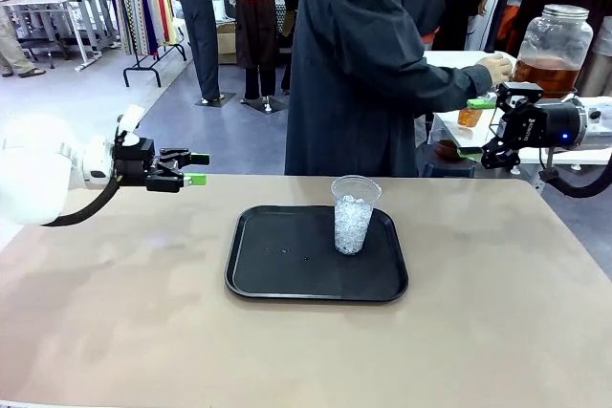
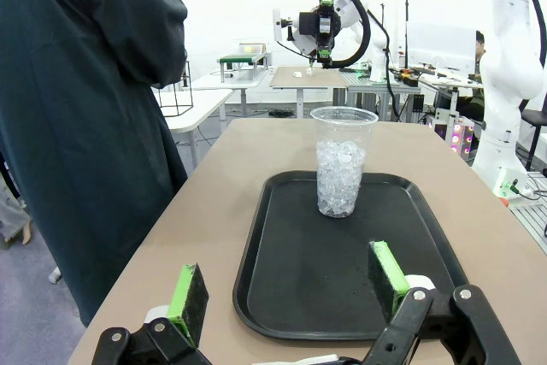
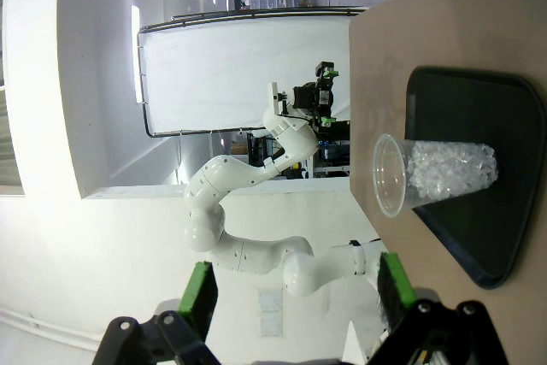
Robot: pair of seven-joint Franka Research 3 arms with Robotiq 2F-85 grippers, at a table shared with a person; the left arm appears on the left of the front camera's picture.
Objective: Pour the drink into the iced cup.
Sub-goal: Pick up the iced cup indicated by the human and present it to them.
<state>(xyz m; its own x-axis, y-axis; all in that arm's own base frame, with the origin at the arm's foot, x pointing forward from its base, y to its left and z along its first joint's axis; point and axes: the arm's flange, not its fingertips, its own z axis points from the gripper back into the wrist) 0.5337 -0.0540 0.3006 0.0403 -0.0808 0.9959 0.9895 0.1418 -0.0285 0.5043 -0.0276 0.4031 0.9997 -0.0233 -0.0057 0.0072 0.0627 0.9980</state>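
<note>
Amber drink (image 1: 545, 75): far right, filling the low part of a clear glass jar (image 1: 559, 40) with a silver lid (image 1: 565, 12), on a white side table (image 1: 449, 58) beyond the main table (image 1: 115, 312).
Person's hand (image 1: 496, 68): at the jar's left side; contact unclear.
Iced cup (image 1: 353, 212): upright on the right part of the black tray (image 1: 277, 265), mid table.
Left fingers (image 1: 195, 179): spread wide, empty, hovering over the table's far left edge, pointing right.
Right fingers (image 1: 481, 103): spread wide, empty, far right, near the jar, pointing left.
</note>
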